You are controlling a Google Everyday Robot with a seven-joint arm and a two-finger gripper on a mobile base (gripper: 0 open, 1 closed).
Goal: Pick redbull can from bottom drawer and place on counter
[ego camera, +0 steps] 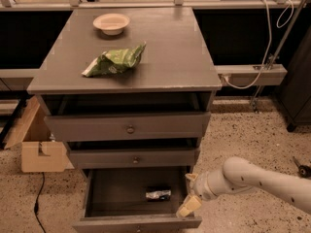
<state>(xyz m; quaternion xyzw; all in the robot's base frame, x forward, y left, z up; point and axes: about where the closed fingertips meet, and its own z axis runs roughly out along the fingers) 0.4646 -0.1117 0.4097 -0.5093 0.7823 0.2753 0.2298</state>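
The redbull can lies on its side on the dark floor of the open bottom drawer, right of the middle. My gripper hangs at the drawer's right edge, just right of the can and apart from it, at the end of the white arm that reaches in from the lower right. Its fingers stand apart and hold nothing. The counter is the grey top of the cabinet above.
A green snack bag and a pale bowl sit on the counter. The two upper drawers are slightly pulled out. A cardboard box stands on the floor at the left. Cables and a rail are at the right.
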